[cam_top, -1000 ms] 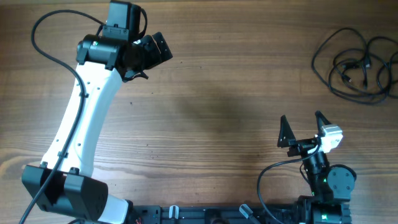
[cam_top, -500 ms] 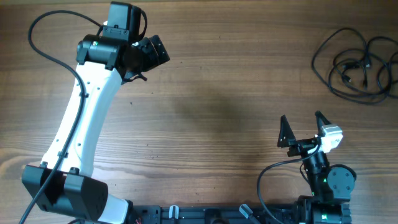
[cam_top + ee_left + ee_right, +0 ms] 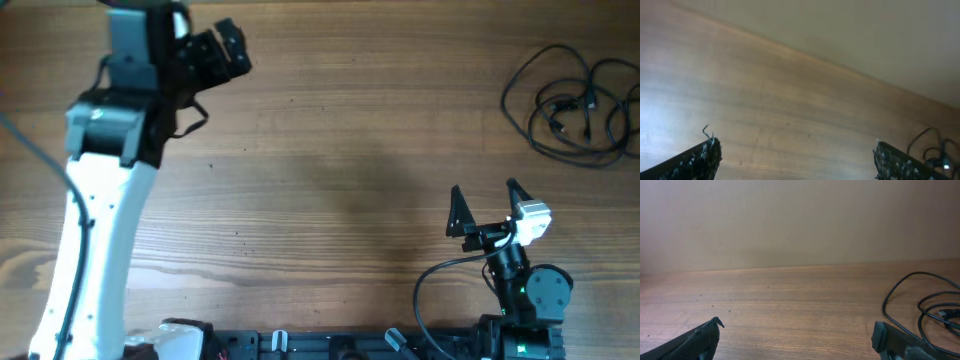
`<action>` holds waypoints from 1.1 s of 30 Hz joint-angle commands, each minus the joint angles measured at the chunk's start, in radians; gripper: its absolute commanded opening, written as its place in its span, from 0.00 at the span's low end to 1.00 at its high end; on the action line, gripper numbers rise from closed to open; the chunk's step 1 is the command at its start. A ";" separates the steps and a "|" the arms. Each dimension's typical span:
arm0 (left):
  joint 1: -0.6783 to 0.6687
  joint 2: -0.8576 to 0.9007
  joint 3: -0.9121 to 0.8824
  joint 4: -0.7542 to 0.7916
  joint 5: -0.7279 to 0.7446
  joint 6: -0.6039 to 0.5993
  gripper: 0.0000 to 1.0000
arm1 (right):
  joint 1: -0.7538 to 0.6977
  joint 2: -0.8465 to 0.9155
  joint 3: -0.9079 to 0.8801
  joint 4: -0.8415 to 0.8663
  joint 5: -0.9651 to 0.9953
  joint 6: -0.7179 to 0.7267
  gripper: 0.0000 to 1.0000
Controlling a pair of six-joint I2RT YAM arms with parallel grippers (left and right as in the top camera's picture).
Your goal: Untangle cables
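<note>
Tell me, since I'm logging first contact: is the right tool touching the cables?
Apart. The overhead view shows a narrow strip of bare table between the open right tool and the cables, which lie farther back.

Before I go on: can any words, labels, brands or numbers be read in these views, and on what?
None can be read. The white left arm, the right arm's black base, the thin black tangled cables and the brown wooden table show no legible marking; any print on the cables is too small.
</note>
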 commanded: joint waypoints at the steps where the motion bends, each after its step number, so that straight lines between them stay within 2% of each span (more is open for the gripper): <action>1: 0.059 -0.088 -0.047 0.068 0.083 0.059 1.00 | 0.004 -0.014 -0.002 0.003 0.017 -0.011 1.00; 4: 0.077 -0.207 -0.225 0.275 0.083 0.060 1.00 | 0.004 -0.014 -0.002 0.003 0.017 -0.011 1.00; 9: 0.121 -0.509 -0.666 0.582 0.087 0.059 1.00 | 0.004 -0.014 -0.002 0.003 0.017 -0.011 1.00; 15: 0.181 -0.743 -0.942 0.684 0.098 0.067 1.00 | 0.004 -0.014 -0.002 0.003 0.017 -0.011 1.00; 21: 0.184 -0.985 -1.187 0.785 0.108 0.233 1.00 | 0.004 -0.014 -0.002 0.003 0.017 -0.011 1.00; 25: 0.183 -1.145 -1.342 0.826 0.107 0.296 1.00 | 0.004 -0.014 -0.002 0.003 0.017 -0.011 1.00; 33: 0.184 -1.417 -1.584 0.842 0.070 0.295 1.00 | 0.004 -0.014 -0.002 0.003 0.017 -0.011 1.00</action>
